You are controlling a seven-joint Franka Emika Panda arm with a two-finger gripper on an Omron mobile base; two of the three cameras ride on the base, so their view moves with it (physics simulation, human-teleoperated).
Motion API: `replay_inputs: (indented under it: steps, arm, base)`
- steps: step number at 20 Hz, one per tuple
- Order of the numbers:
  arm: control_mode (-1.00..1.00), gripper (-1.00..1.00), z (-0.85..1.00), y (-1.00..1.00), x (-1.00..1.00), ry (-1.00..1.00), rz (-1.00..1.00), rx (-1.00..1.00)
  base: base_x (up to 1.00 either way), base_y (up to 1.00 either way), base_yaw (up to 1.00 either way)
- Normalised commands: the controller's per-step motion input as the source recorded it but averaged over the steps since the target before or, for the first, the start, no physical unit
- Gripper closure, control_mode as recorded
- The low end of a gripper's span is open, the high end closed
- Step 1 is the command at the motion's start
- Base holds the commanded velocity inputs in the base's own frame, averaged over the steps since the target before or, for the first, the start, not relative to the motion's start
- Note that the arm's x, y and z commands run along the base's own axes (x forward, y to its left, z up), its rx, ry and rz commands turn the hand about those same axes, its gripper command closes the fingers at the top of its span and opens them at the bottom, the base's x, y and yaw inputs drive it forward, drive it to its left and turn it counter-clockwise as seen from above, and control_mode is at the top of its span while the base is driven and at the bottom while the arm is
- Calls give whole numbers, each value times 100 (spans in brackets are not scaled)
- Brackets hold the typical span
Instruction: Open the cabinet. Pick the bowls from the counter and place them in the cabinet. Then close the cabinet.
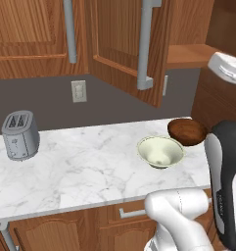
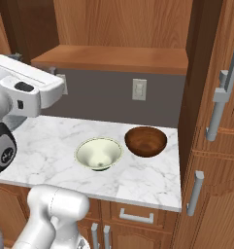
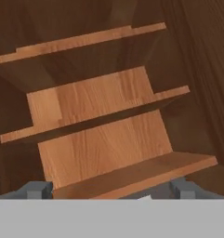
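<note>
Two dark finger tips (image 3: 39, 189) stand at opposite edges of the hand view, so the pincer (image 3: 111, 191) is spread to full width. Nothing lies between the tips; no contact with any surface can be seen. Directly ahead of the pincer: the open interior of the cabinet (image 3: 104, 139), its wooden shelves (image 3: 132, 174) stacked one above another. Both doors stand open; the left door (image 1: 134, 44) with its grey bar handle (image 1: 145, 46) swings out over the counter (image 1: 80, 166). Well below the pincer, the cream bowl (image 1: 160, 151) and the brown bowl (image 1: 187, 132) rest on the counter, just beside each other. A toaster (image 1: 20, 135) stands far to the left.
</note>
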Motion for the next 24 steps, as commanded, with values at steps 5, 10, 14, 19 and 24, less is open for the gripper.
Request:
replay_inputs:
  steps: [5, 10, 14, 19, 24]
  arm:
    - [-100, -100, -30, -20, 36, 7, 8, 17]
    - [-100, -100, -49, -4, 39, 5, 9, 14]
    - [-100, -100, -37, 0, 46, 1, 7, 11]
    - [-100, -100, -30, 9, 53, 8, 5, 13]
    - [-100, -100, -20, 23, 49, 17, 5, 16]
  base:
    - [0, 0, 0]
    - [0, 0, 0]
    - [0, 0, 0]
    - [0, 0, 0]
    - [0, 0, 0]
